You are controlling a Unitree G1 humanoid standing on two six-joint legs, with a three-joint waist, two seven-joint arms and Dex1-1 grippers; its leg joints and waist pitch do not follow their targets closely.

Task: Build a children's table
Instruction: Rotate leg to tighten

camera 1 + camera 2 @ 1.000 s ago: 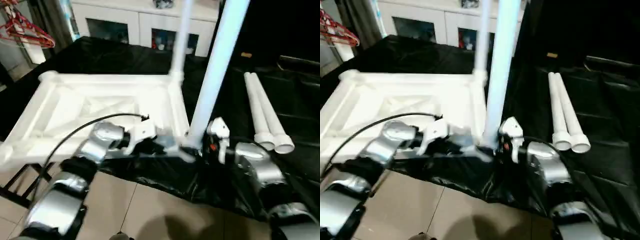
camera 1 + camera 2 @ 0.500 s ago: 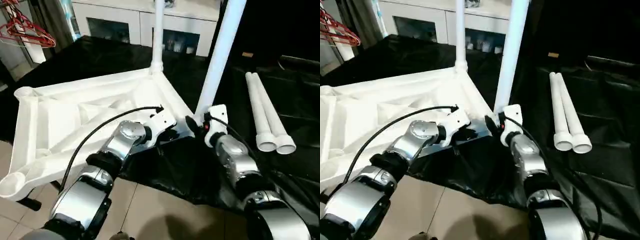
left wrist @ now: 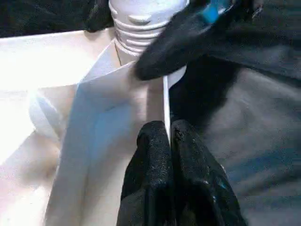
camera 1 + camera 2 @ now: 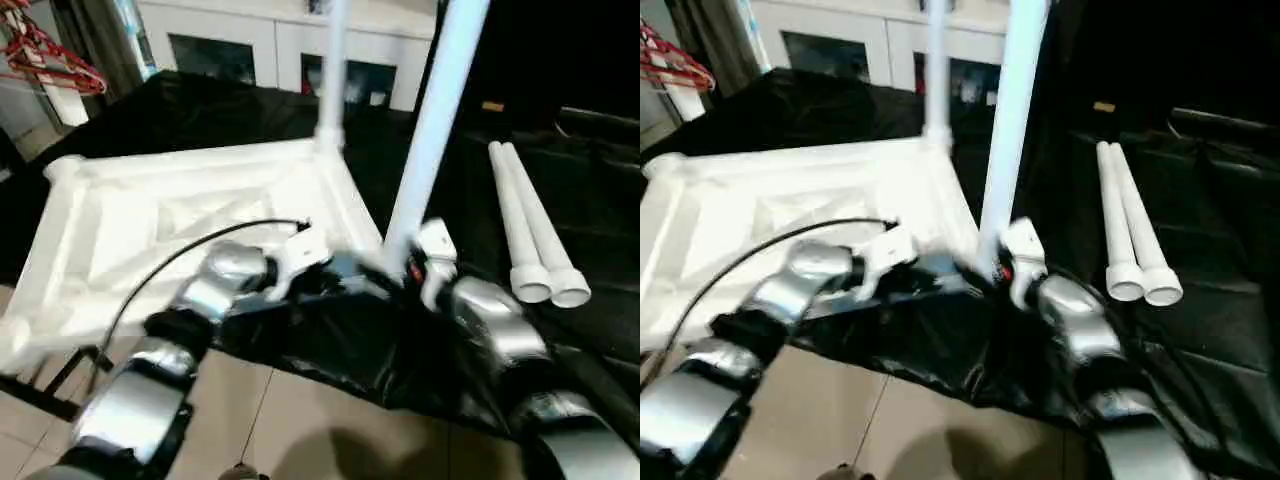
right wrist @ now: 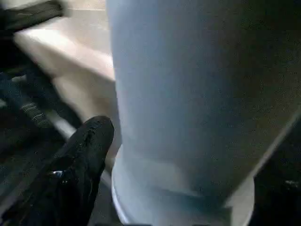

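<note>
Nearby, two loose legs [image 4: 530, 235], white cabinet [image 4: 290, 45]

table top [image 4: 180, 215]: white | legs [image 4: 530, 230]: white | cloth [image 4: 330, 345]: black

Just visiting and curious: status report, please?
Left pincer shut on tabletop rim. Right pincer at near upright leg. Two legs standing, two spare legs lying right. Nothing blocking.

table top [image 4: 180, 215] left – two upright legs [image 4: 432, 130] at its right corners | two loose legs [image 4: 530, 230] lying right
</note>
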